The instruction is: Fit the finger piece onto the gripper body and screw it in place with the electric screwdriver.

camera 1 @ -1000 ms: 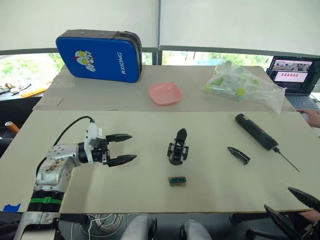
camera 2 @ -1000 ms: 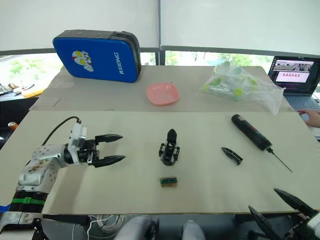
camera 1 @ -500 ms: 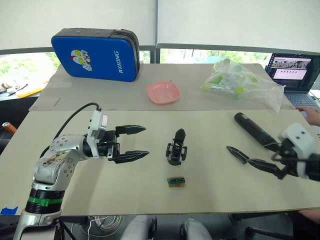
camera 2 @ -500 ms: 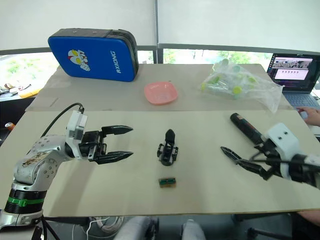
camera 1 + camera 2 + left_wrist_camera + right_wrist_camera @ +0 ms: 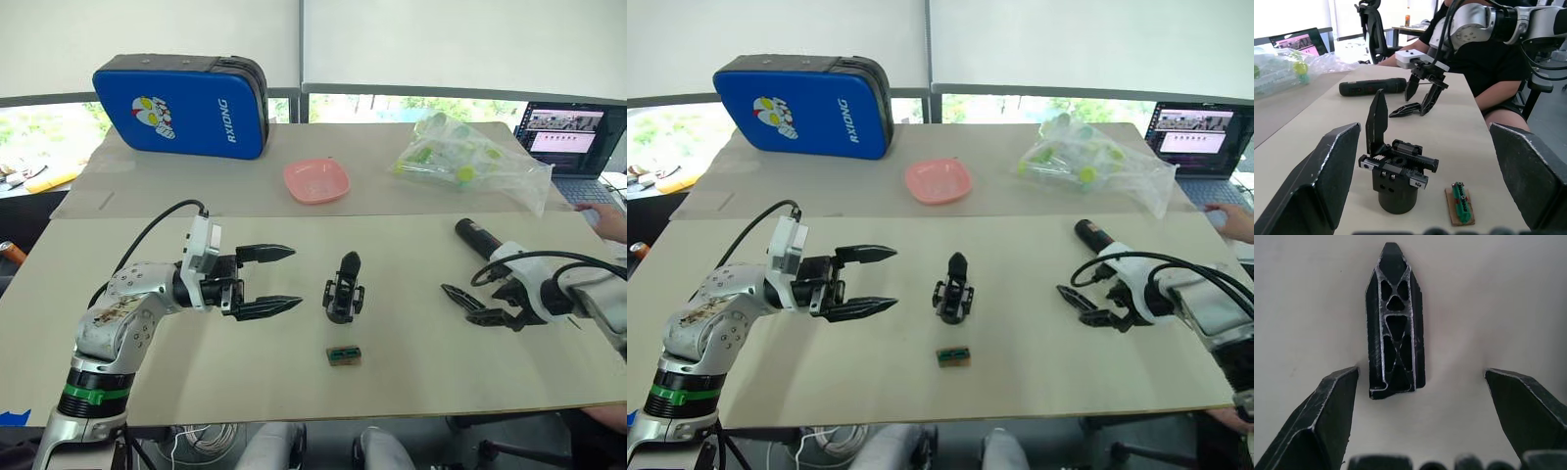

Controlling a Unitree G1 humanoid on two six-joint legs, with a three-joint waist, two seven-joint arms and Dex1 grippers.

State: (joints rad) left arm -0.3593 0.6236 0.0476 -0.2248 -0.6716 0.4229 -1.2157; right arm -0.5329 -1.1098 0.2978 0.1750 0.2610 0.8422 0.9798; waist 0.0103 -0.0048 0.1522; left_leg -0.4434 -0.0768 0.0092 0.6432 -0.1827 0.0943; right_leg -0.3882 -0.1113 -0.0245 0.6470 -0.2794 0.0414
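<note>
Your right gripper has its jaws spread wide and grasps nothing; its fingertips point down at the table on either side of the finger piece, and the wrist view shows a gap between the piece and each finger. The finger piece lies flat on the table, its open lattice side up, pointed end away from the wrist, wide end toward it. Just behind the right gripper the electric screwdriver lies on the table, its near end hidden by the white wrist housing. Your left gripper is also released, jaws wide apart and empty, held level above the table with its tips aimed at the gripper body; a clear gap remains between tips and body. The gripper body stands upright near the table's middle, its one pointed finger sticking up. Just in front of it, toward you, lies the small green-and-brown block, apart from the body. Farther back on the second table: a pink dish, a blue case standing on edge, and a clear plastic bag with green-and-white contents. A laptop sits at the far right, with a person's hand beside it.
</note>
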